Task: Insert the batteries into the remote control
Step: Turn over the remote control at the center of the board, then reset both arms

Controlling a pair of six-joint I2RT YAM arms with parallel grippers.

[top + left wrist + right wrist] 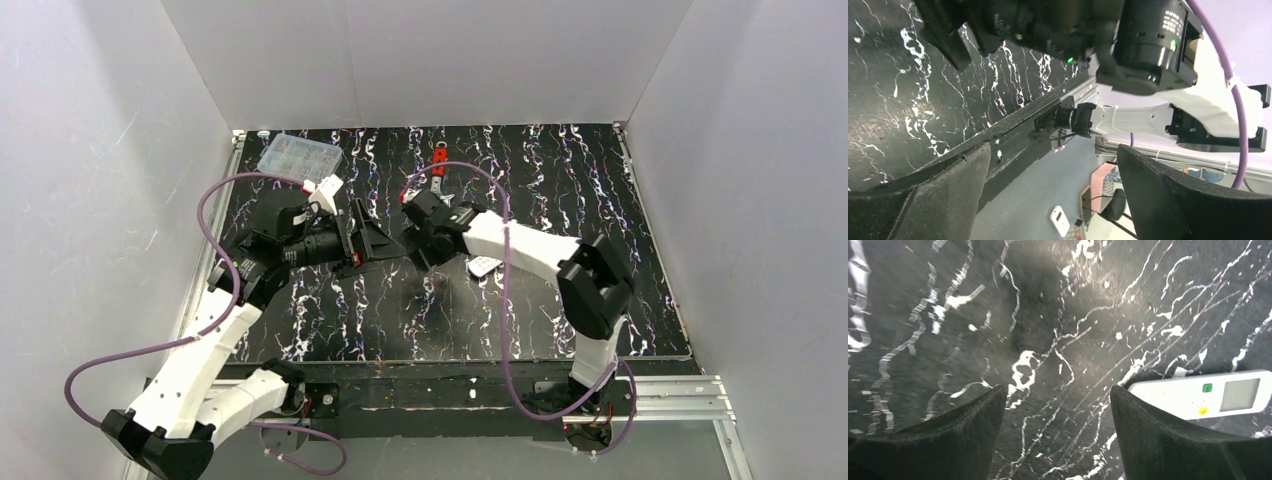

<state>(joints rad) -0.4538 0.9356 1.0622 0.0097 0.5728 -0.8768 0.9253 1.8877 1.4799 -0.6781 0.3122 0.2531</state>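
Note:
The white remote control (1208, 395) lies face up on the black marbled mat, screen and green button showing. In the right wrist view it sits just right of my right finger. In the top view the remote (484, 266) lies partly under my right forearm. My right gripper (1058, 388) is open and empty, low over bare mat; it also shows in the top view (424, 250). My left gripper (392, 244) is open and empty, turned sideways toward the right gripper. In the left wrist view the left gripper (1052, 150) has nothing between its fingers. No batteries are in view.
A clear compartment box (298, 155) stands at the back left. A red-handled wrench (440, 160) lies at the back centre. White walls close in three sides. The left wrist view shows the mat's near edge (1013, 125), a pink box (1102, 181) and a small white device (1059, 220) off the table.

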